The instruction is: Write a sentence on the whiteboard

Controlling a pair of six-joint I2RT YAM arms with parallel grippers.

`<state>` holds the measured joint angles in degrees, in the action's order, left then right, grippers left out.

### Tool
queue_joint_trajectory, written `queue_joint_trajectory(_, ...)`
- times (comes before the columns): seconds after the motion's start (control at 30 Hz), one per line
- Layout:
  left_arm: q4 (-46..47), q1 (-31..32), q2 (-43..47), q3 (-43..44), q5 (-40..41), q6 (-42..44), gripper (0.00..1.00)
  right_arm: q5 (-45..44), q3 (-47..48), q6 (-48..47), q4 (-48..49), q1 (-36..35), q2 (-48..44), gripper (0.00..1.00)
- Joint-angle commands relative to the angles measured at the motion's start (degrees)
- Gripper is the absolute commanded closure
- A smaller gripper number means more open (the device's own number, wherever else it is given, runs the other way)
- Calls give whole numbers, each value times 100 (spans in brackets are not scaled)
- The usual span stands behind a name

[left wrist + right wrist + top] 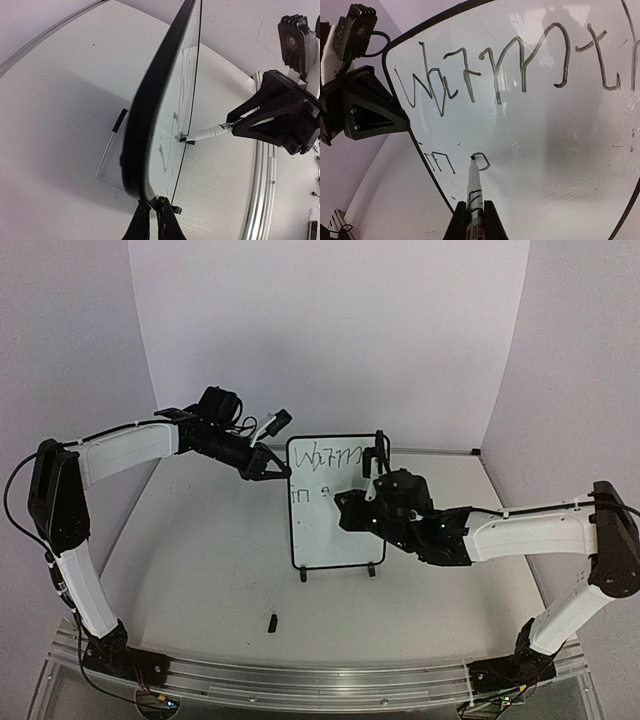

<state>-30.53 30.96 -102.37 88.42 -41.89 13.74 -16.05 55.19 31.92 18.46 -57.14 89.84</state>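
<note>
My right tool (475,207) clamps the marker (473,182), tip touching the upright whiteboard (330,535) straight ahead, on the second line of the sentence (520,70); blank surface lies rightward. My left tool (152,212) pinches its left edge.

White matte surface (200,570) with a few dark specks. Board (330,535) stands on it around the middle, toward the back, on two small black feet (303,576), both feet down on the surface. Small black piece (273,621) lies alone in front of the board, nearer its left foot, not touching it. Metal rail (320,687) runs along the near edge. Two arm bases (105,648) sit on the rail, one toward each end. White walls (330,330) border the back and sides.
</note>
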Motion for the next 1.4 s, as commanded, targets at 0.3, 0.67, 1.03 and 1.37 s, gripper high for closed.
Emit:
queue_joint_trajectory(0.3,-271,24,131,-71,278,369,100,-26,-167,265,-112,24,22,100)
queue_joint_trajectory(0.67,-273,25,151,-72,277,367,100,-11,-240,365,-162,27,-2,100)
queue_joint_trajectory(1.03,-269,24,156,-71,277,371,100,-149,-238,355,-237,27,-76,100)
queue_joint_trajectory(1.37,-269,24,137,-72,278,374,100,-359,-272,245,-237,27,-373,100)
